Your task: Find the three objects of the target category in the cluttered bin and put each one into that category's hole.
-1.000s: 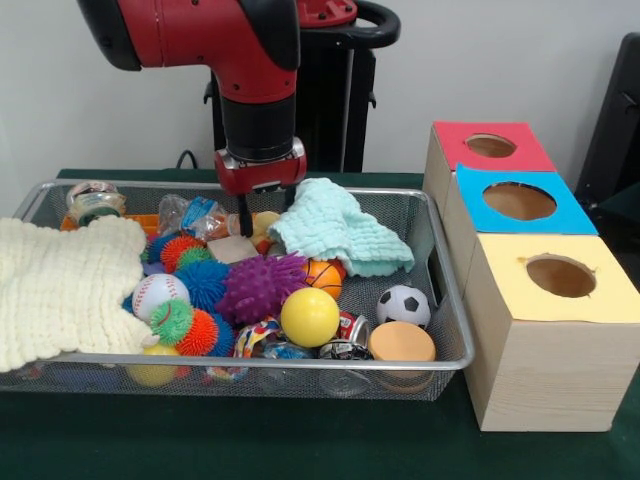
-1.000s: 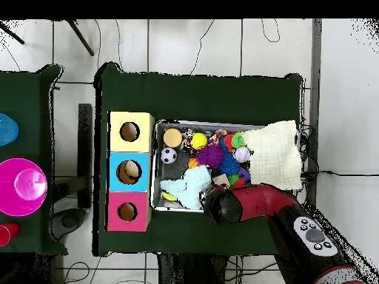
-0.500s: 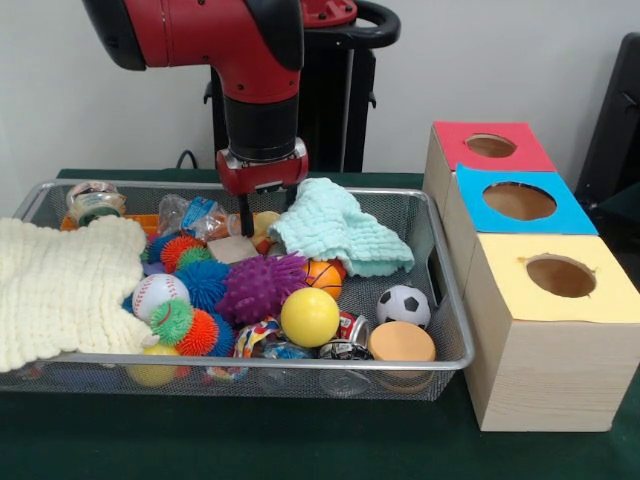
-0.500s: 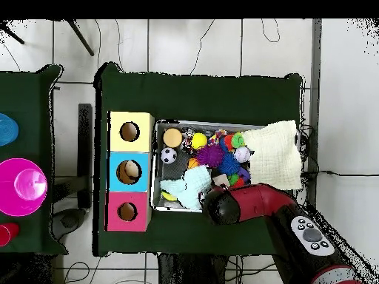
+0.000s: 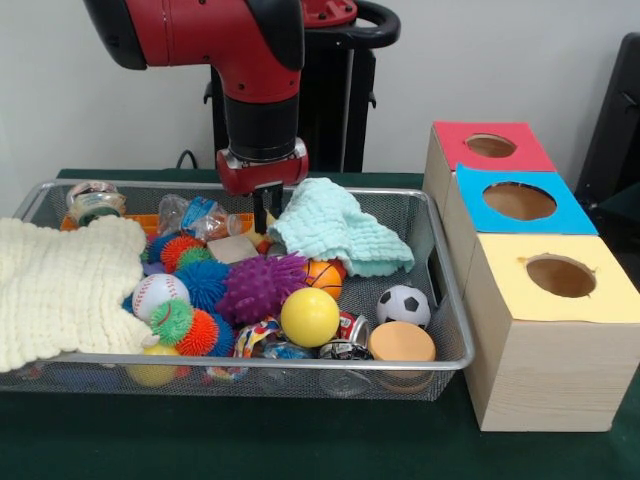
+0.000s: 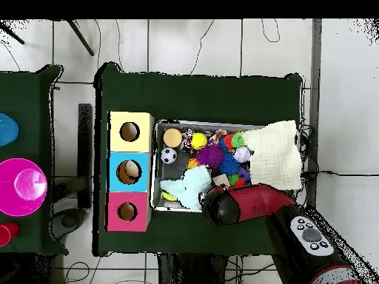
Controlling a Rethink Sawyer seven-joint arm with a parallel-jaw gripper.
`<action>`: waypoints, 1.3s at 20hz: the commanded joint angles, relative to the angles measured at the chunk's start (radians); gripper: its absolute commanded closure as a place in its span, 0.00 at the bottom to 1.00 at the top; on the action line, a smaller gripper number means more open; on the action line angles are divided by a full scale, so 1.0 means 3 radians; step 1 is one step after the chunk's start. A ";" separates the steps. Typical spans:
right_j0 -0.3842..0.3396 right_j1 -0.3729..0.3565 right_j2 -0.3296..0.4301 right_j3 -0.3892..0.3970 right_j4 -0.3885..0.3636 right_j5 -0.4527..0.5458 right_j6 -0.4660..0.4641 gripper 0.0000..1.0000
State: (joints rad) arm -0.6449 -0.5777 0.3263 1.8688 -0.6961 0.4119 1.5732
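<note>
The silver wire-mesh bin (image 5: 441, 262) holds many toys and two cloths; it also shows in the overhead view (image 6: 154, 168). The red-faced round hole (image 5: 491, 146) is on the farthest wooden box at the right, and shows in the overhead view (image 6: 126, 211). My gripper (image 5: 264, 220) reaches down into the back middle of the bin, just left of a mint-green cloth (image 5: 335, 228). Its fingers stand close together over a small pale yellow thing; I cannot tell whether they hold it. In the overhead view my arm (image 6: 237, 203) hides the gripper.
A blue-faced hole (image 5: 519, 201) and a yellow-faced hole (image 5: 560, 276) are on the nearer boxes. A cream cloth (image 5: 60, 285) covers the bin's left. A purple spiky ball (image 5: 260, 287), yellow ball (image 5: 309, 316), soccer ball (image 5: 403, 305), baseball (image 5: 158, 292) and wooden block (image 5: 232, 249) lie among several others.
The gripper's fingers were spread apart one second ago and have now closed together. The arm has stayed in nearly the same place.
</note>
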 commanded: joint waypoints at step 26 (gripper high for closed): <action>-0.0028 -0.0432 0.0177 -0.0053 0.0210 0.0552 -0.0161 1.00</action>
State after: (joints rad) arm -0.6434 -0.6526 0.3245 1.8699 -0.6774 0.4546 1.5732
